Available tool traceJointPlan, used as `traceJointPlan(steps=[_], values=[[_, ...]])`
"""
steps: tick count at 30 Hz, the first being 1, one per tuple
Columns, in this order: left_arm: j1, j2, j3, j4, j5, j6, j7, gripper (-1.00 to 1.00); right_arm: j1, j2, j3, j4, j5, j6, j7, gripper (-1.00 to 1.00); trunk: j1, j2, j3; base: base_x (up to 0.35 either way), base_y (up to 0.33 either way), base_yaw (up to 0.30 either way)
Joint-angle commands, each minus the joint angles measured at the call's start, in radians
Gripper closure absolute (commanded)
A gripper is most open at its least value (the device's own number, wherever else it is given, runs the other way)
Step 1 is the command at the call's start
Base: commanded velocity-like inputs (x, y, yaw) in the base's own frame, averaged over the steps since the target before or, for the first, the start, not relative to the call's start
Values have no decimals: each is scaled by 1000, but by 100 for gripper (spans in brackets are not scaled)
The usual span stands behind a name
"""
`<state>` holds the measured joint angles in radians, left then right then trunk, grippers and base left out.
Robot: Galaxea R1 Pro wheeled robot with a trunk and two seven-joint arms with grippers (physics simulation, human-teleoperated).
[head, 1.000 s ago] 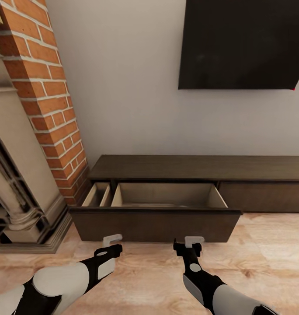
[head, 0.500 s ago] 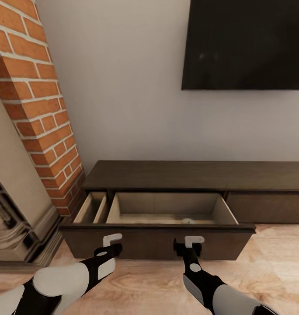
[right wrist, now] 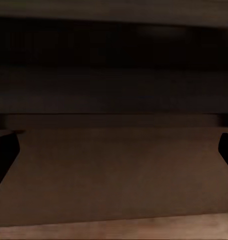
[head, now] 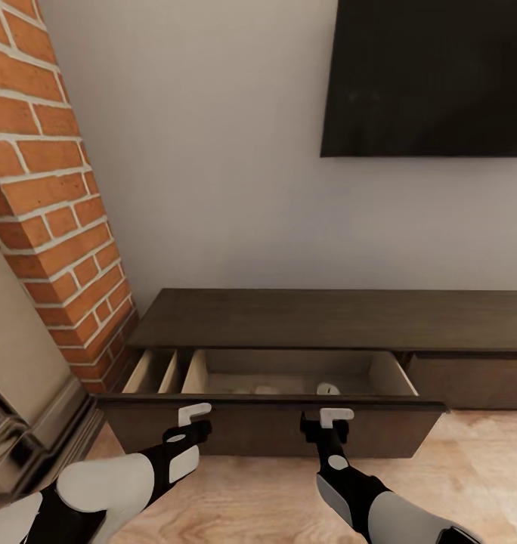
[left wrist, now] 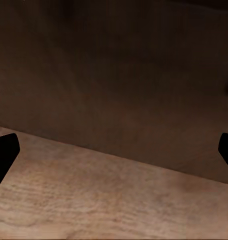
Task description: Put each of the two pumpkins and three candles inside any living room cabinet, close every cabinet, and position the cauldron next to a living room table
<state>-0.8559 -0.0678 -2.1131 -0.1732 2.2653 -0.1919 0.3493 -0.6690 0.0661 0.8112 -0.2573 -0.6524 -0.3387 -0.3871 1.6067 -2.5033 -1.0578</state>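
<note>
The long dark brown cabinet (head: 334, 317) stands against the wall with its wide left drawer (head: 273, 423) pulled out, showing pale beige insides. Over the drawer front peeks the pale top of one candle (head: 328, 388), and a second pale top (head: 264, 391) lies left of it. My left gripper (head: 192, 423) and right gripper (head: 330, 421) press open against the drawer front, pushing the drawer in. The left wrist view has the open left gripper (left wrist: 114, 152) facing the drawer front above the wooden floor. In the right wrist view the open right gripper (right wrist: 114, 150) faces the dark front.
A red brick chimney (head: 47, 204) and a stone fireplace surround (head: 17, 408) stand at the left, close to the drawer's left end. A black TV (head: 432, 75) hangs on the wall above. Light wooden floor (head: 273, 491) lies under my arms.
The camera has moved closer to the cabinet, so the drawer front now sits right against both grippers. The candle tops have come into sight. Both arms hold the same pose.
</note>
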Motion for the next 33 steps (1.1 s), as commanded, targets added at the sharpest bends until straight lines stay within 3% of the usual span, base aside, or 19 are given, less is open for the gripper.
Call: traceJointPlan(steps=[1, 22, 33], values=[[-1, 0, -8, -3, 8, -6, 5, -100, -1, 1, 8, 0, -4, -4, -4, -100, 0, 0, -1, 315, 0, 0], [-2, 0, -8, -3, 8, -28, 6, -100, -1, 0, 8, -2, 1, -5, -4, -100, 0, 0, -1, 305, 0, 0], [-1, 0, -8, -3, 8, -28, 5, -100, -1, 0, 8, -2, 2, -5, -4, -100, 0, 0, -1, 180, 0, 0]])
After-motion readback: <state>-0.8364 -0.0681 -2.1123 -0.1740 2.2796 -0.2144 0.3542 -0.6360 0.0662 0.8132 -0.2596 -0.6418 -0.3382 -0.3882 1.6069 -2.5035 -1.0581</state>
